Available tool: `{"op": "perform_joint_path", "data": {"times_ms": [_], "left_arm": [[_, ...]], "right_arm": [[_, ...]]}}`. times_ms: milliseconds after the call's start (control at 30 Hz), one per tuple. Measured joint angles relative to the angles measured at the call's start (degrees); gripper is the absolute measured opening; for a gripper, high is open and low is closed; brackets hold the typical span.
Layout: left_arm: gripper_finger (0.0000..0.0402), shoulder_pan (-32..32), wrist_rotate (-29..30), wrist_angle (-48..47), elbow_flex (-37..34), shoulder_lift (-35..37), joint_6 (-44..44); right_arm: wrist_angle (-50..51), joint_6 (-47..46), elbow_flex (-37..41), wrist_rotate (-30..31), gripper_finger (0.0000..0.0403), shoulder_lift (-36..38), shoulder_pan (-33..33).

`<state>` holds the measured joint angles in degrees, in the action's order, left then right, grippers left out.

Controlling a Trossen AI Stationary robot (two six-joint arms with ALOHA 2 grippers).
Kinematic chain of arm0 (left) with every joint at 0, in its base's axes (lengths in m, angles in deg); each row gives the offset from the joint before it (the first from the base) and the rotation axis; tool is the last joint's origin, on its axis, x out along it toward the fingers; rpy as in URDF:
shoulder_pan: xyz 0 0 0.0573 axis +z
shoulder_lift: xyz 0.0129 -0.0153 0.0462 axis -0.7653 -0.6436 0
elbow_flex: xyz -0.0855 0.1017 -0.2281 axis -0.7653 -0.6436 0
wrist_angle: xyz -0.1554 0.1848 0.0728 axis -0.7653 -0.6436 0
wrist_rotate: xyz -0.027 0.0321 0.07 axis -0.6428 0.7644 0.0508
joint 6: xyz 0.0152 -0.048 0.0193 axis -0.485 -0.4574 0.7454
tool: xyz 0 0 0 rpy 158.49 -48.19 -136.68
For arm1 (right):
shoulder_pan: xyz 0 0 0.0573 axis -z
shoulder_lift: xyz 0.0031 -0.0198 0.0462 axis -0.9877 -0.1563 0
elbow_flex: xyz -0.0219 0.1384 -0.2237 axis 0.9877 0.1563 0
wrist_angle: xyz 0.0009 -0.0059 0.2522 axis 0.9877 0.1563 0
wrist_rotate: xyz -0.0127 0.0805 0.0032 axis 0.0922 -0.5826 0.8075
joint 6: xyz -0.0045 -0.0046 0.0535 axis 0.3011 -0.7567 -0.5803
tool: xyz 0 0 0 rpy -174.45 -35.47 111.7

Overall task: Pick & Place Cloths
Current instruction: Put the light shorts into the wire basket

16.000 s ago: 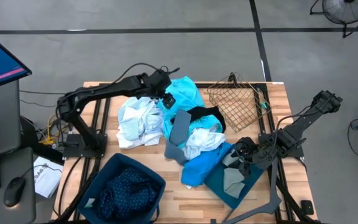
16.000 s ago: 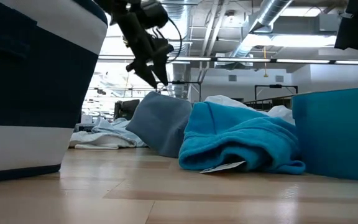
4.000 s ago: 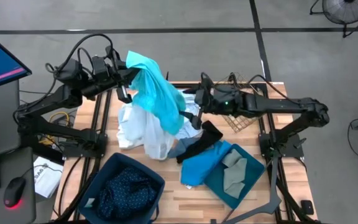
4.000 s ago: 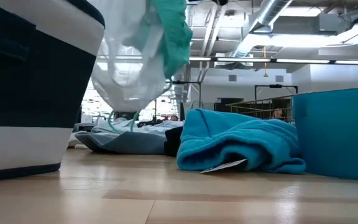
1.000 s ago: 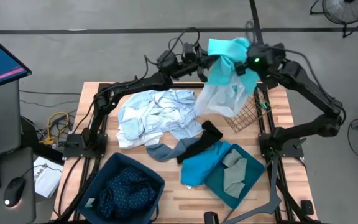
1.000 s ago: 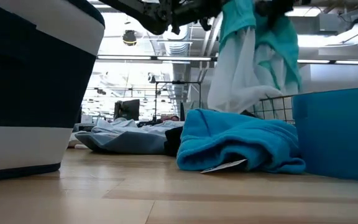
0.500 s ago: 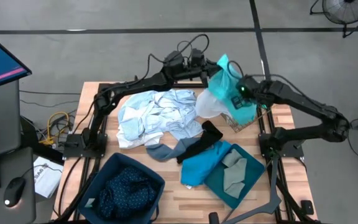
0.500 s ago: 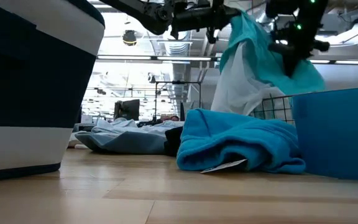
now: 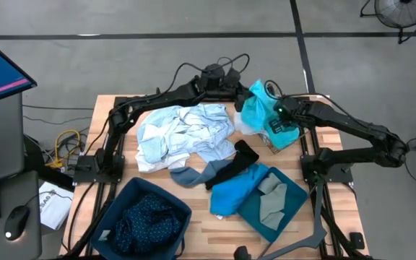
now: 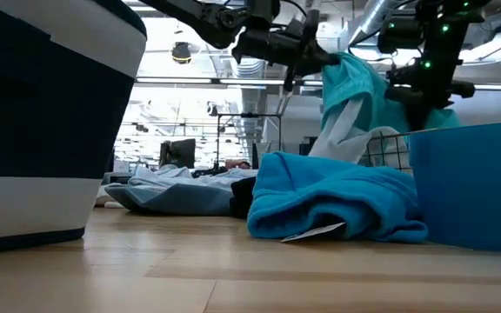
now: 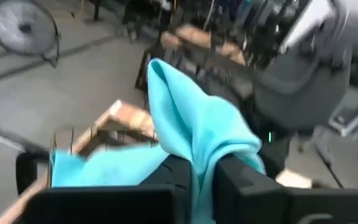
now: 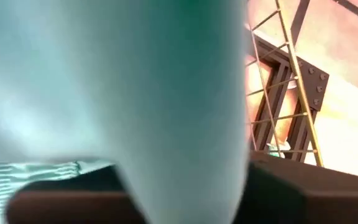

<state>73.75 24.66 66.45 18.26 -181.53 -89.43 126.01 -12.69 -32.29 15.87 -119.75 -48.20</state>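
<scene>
A turquoise cloth (image 9: 260, 110) with a white cloth (image 10: 337, 139) hanging under it is draped over the brown wire basket (image 9: 286, 133) at the table's far right. My left gripper (image 9: 241, 92) reaches across from the left and is shut on the turquoise cloth's left upper part. My right gripper (image 9: 277, 114) is shut on it from the right, just above the basket. The cloth's lower part hangs down into the basket (image 10: 381, 148). My left gripper pinches a bunched fold of the turquoise cloth (image 11: 199, 163) between its two fingers (image 11: 238, 177), coming about level from the table's left. The fold stands up past the fingers; the rest droops slack toward the basket. My right gripper has a strip of the turquoise cloth (image 12: 185, 186) between its fingers, slanting down from the table's right. The cloth fills its wrist view, so which part it holds stays hidden. Below the fingers the cloth hangs slack onto the basket.
A pale blue and white heap (image 9: 183, 133) lies mid-table, with a grey cloth (image 9: 188, 175) and a black cloth (image 9: 235, 160) nearer. A bright blue cloth (image 9: 231, 195) lies against a teal bin (image 9: 286, 217). A dark bin (image 9: 121, 206) holds a navy dotted cloth at near left.
Both grippers have moved across to the wire basket with the turquoise and white cloths. My left gripper has tipped from pointing mostly down to about level. The bundle, held high and hanging free a second ago, now sags onto the basket.
</scene>
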Motion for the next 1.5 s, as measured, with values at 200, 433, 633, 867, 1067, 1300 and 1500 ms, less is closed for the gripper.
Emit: {"op": "perform_joint_path", "data": {"times_ms": [200,433,633,867,1067,1300,1500], "left_arm": [[0.0111,-0.3,-3.8,-9.7,0.0,0.0,5.5],[0.0187,-0.3,-2.7,-12.1,0.0,0.0,5.3],[0.0196,-0.3,-2.4,-12.1,0.0,0.0,5.2],[0.0183,-1.1,-6.4,-10.0,-0.1,0.0,4.1],[0.0172,-2.3,-11.7,-9.1,-0.1,0.0,4.1],[0.0164,-2.6,-11.8,-6.6,-0.1,0.8,3.6],[0.0163,-2.7,-11.9,-6.9,-0.1,3.9,2.6]], "right_arm": [[-0.1,2.9,-0.3,-4.9,0.0184,1.1,0.1],[-1.1,5.3,-6.1,-18.0,0.0306,2.9,-0.8],[-11.4,8.3,-7.6,-19.0,0.0334,3.1,-6.5],[-19.0,14.1,-7.5,-18.8,0.0336,-4.4,-8.8],[-23.8,18.4,-7.5,-18.7,0.0314,-8.0,-8.8],[-26.5,20.3,-7.4,-20.1,0.0043,-5.5,-9.0],[-25.3,14.7,-7.5,-9.8,0.0007,0.4,-7.9]]}}
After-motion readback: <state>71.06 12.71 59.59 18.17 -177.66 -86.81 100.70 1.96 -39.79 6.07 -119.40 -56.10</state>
